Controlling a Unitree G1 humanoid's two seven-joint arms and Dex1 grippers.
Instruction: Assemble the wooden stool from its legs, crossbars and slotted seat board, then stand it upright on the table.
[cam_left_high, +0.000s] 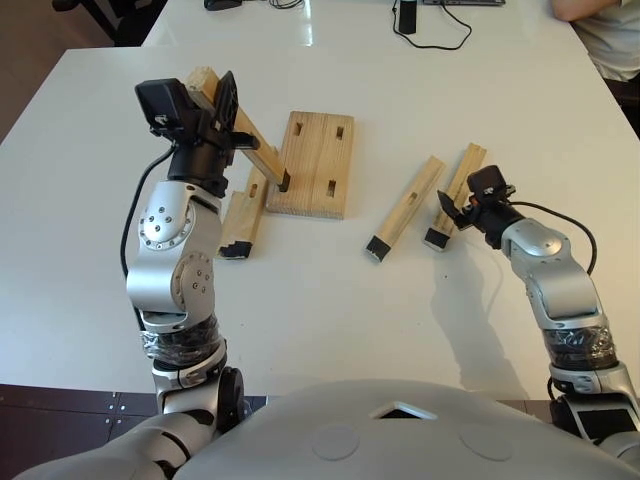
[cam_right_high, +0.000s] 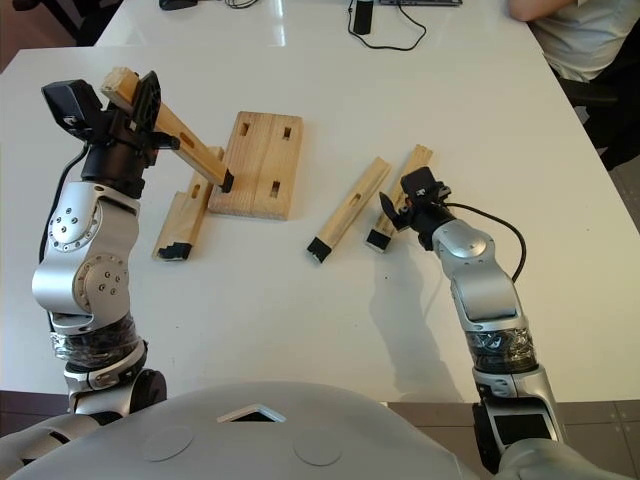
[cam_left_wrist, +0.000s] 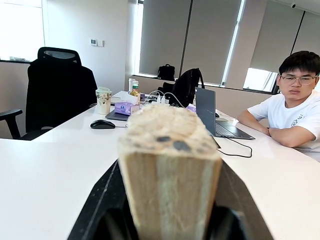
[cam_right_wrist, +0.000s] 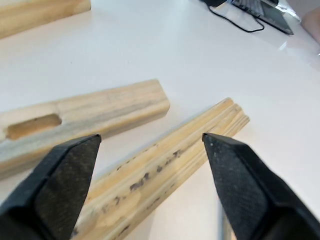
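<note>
Seat board (cam_left_high: 318, 160) of the wooden stool lies flat on the white table (cam_left_high: 330, 300), with four rectangular slots facing up. The left gripper (cam_left_high: 226, 104) is raised above the table to the left of the board and is clamped on the upper part of the held leg (cam_left_high: 255, 148). This leg slants down from the gripper toward the board. Its black-tipped lower end meets the board at the near-left slot, though whether it sits inside the slot cannot be told. In the left wrist view, the leg's cut end sits between two black fingers (cam_left_wrist: 97, 200) pressed against its sides.

A second leg (cam_left_high: 245, 212) lies flat on the table just beside the board's left edge, black tip toward the robot.

To the right, apart from the board, two more pieces lie near each other: a slotted leg (cam_left_high: 405, 207) and an outer leg (cam_left_high: 458, 192). The right gripper (cam_left_high: 452, 213) is spread wide at the near end of the outer leg, holding nothing. In the right wrist view, its dark fingertips (cam_right_wrist: 62, 185) stand apart with the outer leg running between them.
</note>
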